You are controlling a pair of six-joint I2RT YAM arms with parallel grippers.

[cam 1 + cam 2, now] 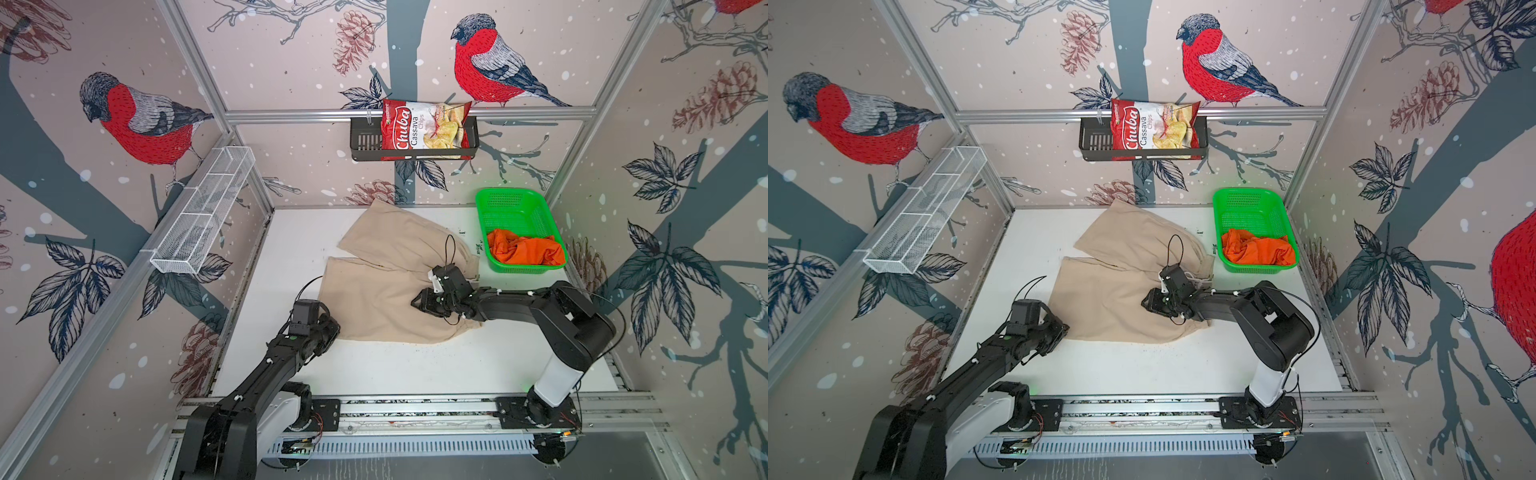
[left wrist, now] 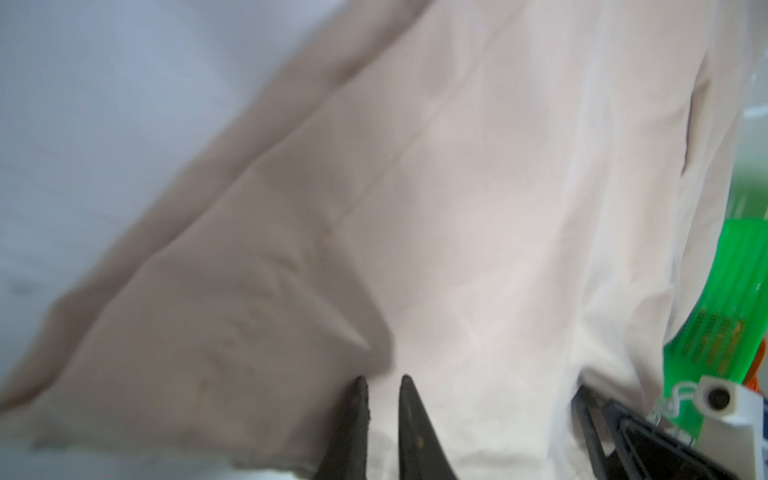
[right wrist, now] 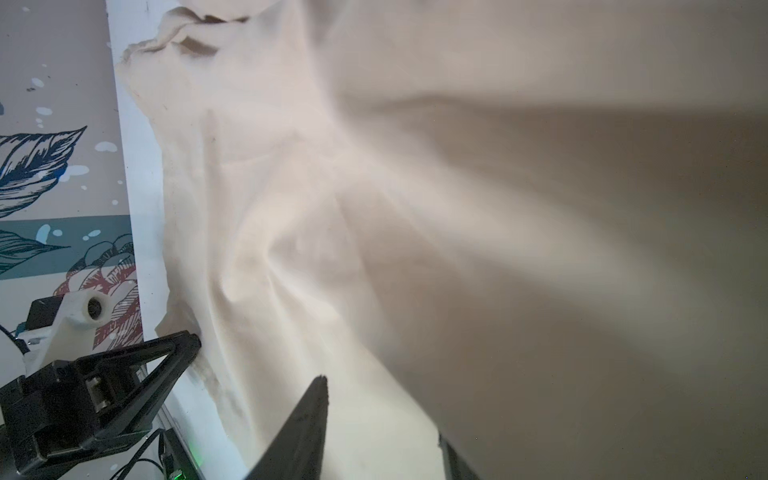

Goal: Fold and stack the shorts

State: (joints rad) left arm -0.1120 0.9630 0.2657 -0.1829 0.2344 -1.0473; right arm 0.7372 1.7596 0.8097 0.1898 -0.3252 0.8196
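The beige shorts [image 1: 374, 299] [image 1: 1104, 303] lie spread flat on the white table [image 1: 415, 365], waist toward the right. The orange shorts [image 1: 525, 251] [image 1: 1258, 251] sit crumpled in the green basket [image 1: 509, 190]. My left gripper [image 1: 334, 328] [image 2: 383, 380] rests at the near left hem corner of the beige pair; its tips stand a narrow gap apart with nothing pinched. My right gripper [image 1: 415, 302] [image 3: 382, 409] lies low over the middle of the beige shorts [image 3: 332, 208], jaws apart. Both of its fingers [image 3: 316, 415] show; a beige fold partly covers one.
A black wall basket [image 1: 365, 143] on the back wall holds a red chips bag [image 1: 424, 131]. A white wire shelf [image 1: 203, 212] hangs on the left wall. The green basket [image 1: 1246, 190] stands at the back right corner. An aluminium rail [image 1: 415, 405] runs along the front edge.
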